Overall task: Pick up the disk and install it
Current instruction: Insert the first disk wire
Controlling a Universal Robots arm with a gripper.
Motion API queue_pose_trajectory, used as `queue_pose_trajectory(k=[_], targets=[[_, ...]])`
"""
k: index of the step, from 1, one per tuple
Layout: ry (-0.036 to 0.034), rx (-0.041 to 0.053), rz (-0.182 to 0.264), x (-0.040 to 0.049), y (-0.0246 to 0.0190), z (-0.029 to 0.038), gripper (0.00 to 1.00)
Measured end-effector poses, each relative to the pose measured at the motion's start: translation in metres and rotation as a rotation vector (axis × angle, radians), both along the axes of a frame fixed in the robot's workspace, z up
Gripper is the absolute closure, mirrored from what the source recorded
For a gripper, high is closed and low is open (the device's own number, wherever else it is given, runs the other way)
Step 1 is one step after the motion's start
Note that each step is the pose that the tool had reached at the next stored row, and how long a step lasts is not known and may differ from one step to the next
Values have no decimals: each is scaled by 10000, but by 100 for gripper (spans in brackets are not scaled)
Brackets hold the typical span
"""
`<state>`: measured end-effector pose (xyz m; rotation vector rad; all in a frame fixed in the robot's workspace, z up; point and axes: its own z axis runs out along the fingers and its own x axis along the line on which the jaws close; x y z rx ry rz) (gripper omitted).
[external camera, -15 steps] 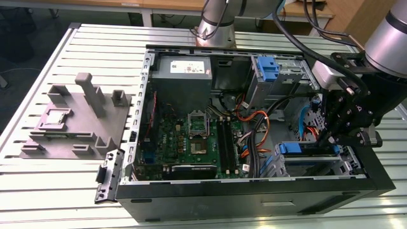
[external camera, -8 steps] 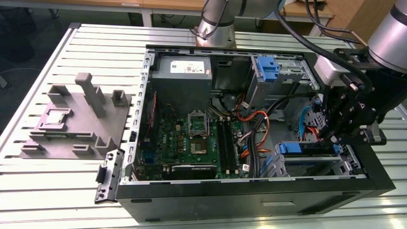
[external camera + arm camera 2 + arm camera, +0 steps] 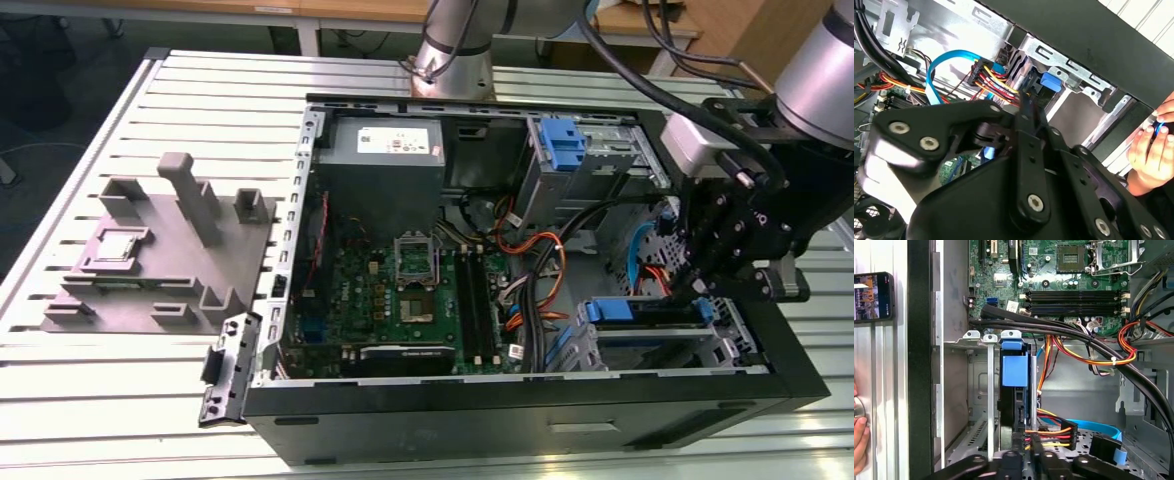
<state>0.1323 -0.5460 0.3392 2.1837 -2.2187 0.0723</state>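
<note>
First wrist view: the disk [image 3: 1015,390] stands on edge at frame centre in the metal drive cage [image 3: 979,390], blue-railed with a dark body. Whether the gripper [image 3: 1026,460] grips or is released cannot be told.

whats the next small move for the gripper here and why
Probably a slight opening of the fingers, with the gripper staying in place. In the first wrist view the disk stands edge-on in its slot, its blue rail end level with the cage's front tabs, and the gripper is right behind it.
</note>
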Motion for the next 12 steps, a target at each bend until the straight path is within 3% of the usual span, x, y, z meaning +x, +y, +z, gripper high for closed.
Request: queue_pose_trajectory(k=[1,4,12], targets=[[0,1,0,0,0,0,77],[0,1,1,1,0,0,90],[0,2,0,11,-1,-23,90]])
